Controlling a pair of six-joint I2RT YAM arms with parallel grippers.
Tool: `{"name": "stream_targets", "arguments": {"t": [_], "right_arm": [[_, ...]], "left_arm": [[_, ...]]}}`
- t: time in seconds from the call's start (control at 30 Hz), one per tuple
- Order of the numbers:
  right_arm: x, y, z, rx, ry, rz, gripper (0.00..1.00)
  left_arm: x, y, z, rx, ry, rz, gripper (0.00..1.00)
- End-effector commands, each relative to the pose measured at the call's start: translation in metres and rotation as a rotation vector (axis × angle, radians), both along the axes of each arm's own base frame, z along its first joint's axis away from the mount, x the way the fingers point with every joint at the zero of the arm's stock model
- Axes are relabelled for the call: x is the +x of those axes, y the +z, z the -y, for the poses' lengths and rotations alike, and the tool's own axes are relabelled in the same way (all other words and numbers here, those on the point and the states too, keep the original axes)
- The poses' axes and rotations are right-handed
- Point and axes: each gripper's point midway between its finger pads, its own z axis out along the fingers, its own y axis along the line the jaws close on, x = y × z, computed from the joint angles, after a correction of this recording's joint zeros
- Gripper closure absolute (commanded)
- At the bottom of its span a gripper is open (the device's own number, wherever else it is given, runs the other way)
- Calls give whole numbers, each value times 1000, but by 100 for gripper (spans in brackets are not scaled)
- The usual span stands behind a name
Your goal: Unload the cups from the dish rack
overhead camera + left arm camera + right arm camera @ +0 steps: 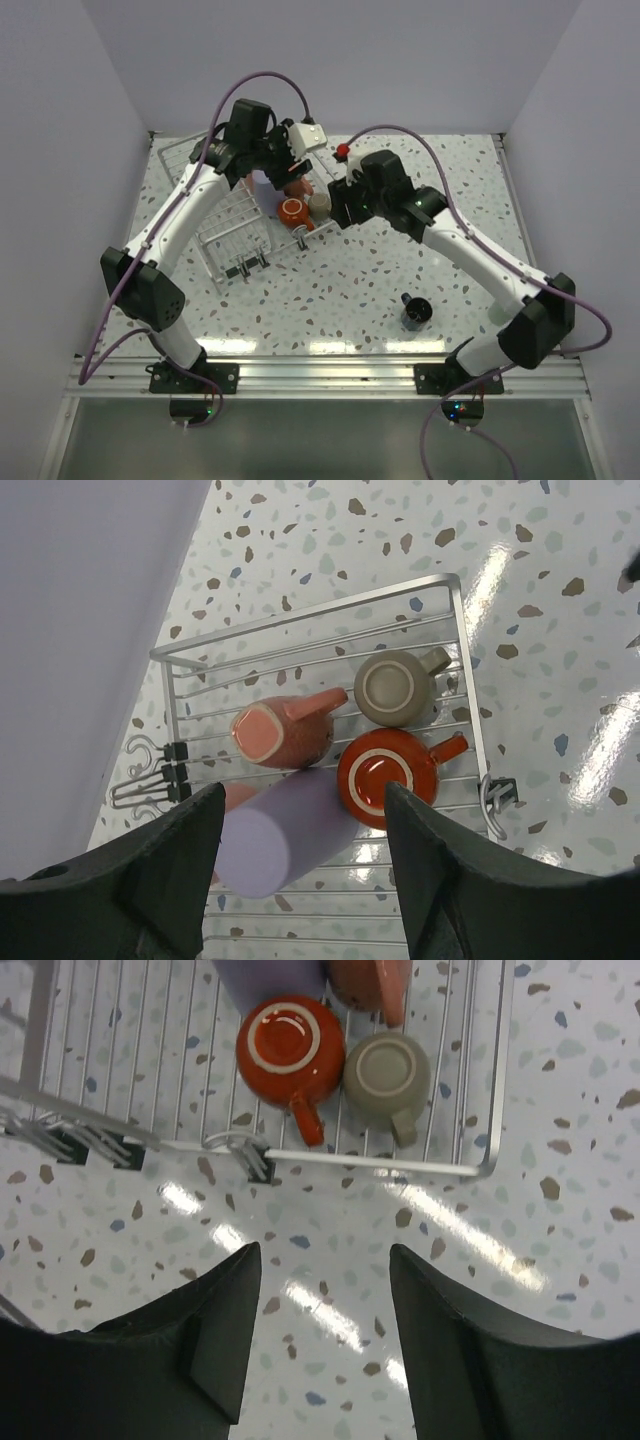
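Observation:
The wire dish rack lies left of centre. In the left wrist view the rack holds a lavender tumbler on its side, a salmon cup on its side, and upside-down beige and orange-red cups with handles. A pink cup peeks from behind the tumbler. My left gripper is open above the lavender tumbler, not touching it. My right gripper is open and empty over bare table just outside the rack's rim, near the orange-red cup and beige cup.
A dark blue-black cup stands on the table at the front right, near the right arm's base. A small red object is part of my right wrist. Black clips and wire hooks hang on the rack's edges. Walls close the table's sides.

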Motion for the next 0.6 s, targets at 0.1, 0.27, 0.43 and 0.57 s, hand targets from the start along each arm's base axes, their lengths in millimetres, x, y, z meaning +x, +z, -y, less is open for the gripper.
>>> {"name": "stream_targets", "arguments": {"t": [0.1,0.27,0.43,0.57], "right_arm": [[64,7,-28,75,142,66,45],[80,-32,-44,37,217,17,47],[99,-57,-43,4,197,5,49],[114,-81,-30,-55,152,-20,50]], "left_arm": [[-6,33,-5,-80,75,36,31],[-3,45,-17,-91,165,68,27],[0,63,-29,-127,224,96,24],[-1,75,-40,-161,244,103,23]]}}
